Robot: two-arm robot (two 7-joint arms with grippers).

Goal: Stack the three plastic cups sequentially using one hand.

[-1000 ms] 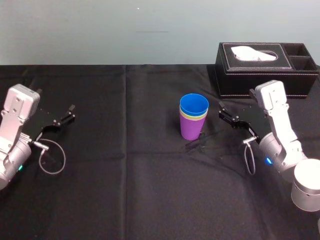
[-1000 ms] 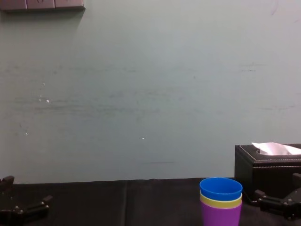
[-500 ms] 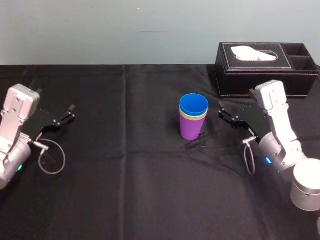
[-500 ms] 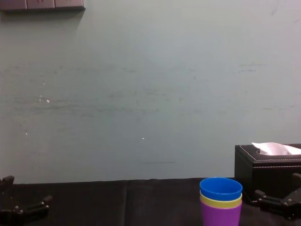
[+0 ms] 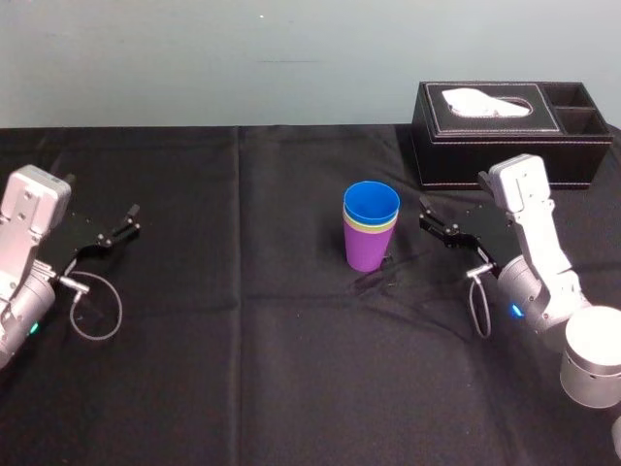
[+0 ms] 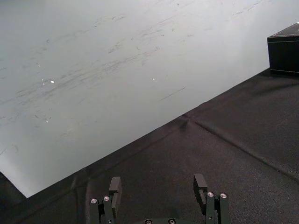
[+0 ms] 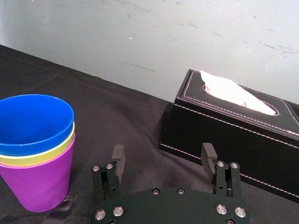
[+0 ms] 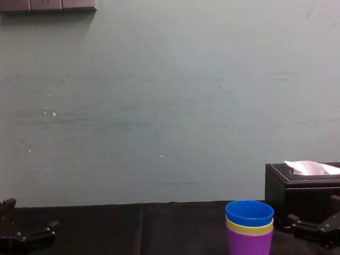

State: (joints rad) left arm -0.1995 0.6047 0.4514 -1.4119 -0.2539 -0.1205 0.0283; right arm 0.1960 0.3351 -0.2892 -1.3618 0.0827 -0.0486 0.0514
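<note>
Since the blue cup [image 5: 372,202] sits nested in the yellow-green cup [image 5: 370,227], itself in the purple cup [image 5: 367,252], the head view suggests stacking is done, left of the tissue box [image 5: 505,121]; the right gripper [image 5: 424,214] waits between cups and box, the left gripper [image 5: 127,221] parked far from it; both wrist views show jaws spread, empty; chest view: stack upright beside the box.

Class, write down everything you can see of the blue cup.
The blue cup is a smooth, tapered plastic tumbler, upright, open-topped and empty. It sits nested in the yellow-green cup, itself inside the purple cup, so just its upper band and inside are visible. Nothing else touches it; the right gripper stands open beside the stack, apart.
</note>
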